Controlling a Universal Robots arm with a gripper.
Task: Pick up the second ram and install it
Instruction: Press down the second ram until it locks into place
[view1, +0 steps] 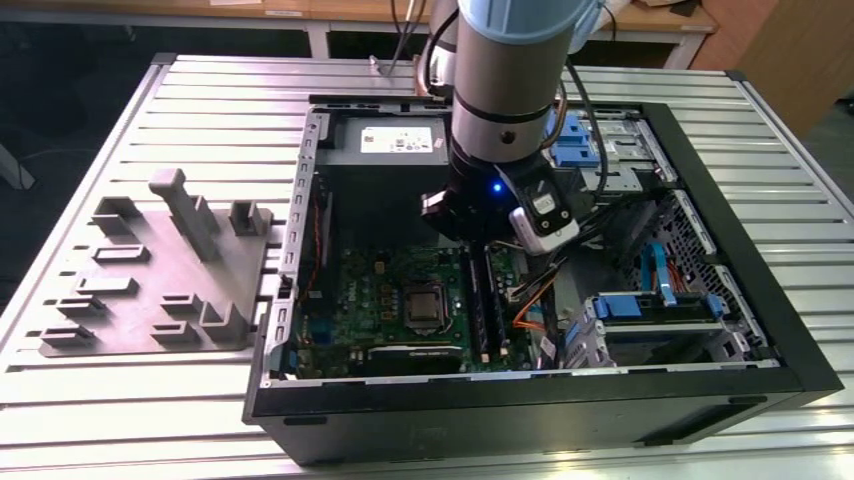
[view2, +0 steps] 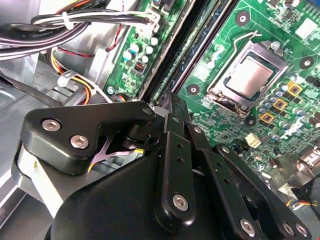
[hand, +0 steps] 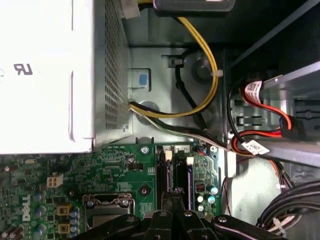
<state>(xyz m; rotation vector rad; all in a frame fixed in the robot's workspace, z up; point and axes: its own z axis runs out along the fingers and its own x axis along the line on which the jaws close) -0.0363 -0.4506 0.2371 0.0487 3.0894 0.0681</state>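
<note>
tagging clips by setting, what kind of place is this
Most likely a robotics lab or test bench for computer assembly. An open desktop computer case lies on a ribbed metal table with its green motherboard exposed, a grey holder tray sits beside it, and the robot arm reaches into the case.

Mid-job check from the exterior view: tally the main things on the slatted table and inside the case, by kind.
Open computer case: 1
Grey holder tray: 1
Green motherboard: 1
Processor socket: 1
Power supply: 1
Total: 5
</note>
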